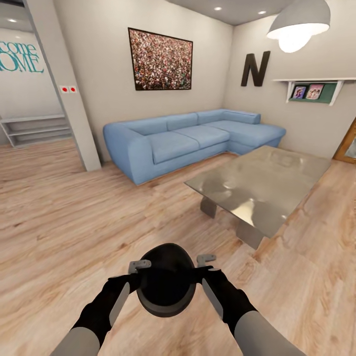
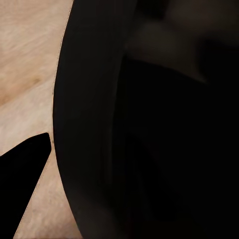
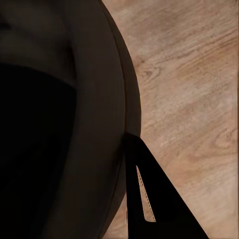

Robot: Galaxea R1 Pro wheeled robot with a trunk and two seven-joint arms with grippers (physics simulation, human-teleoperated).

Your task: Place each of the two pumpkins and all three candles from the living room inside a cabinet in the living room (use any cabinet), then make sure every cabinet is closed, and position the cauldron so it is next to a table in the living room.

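Observation:
The dark cauldron (image 1: 165, 282) hangs above the plank floor low in the head view, carried between both arms with its wide mouth facing me. My left gripper (image 1: 138, 277) is shut on its left rim and my right gripper (image 1: 203, 271) on its right rim. In the left wrist view the cauldron (image 2: 149, 124) looms dark beside one black finger (image 2: 20, 189). The right wrist view has the cauldron wall (image 3: 59, 124) with a finger (image 3: 154, 199) outside it. The glossy grey table (image 1: 267, 183) stands ahead to the right. Pumpkins, candles and cabinet are out of view.
A blue corner sofa (image 1: 188, 138) lines the far wall behind the table. A wall end (image 1: 74, 113) stands to the left with an opening to another room beside it. A pendant lamp (image 1: 296, 24) hangs at upper right. Light wood floor (image 1: 74, 222) stretches ahead and left.

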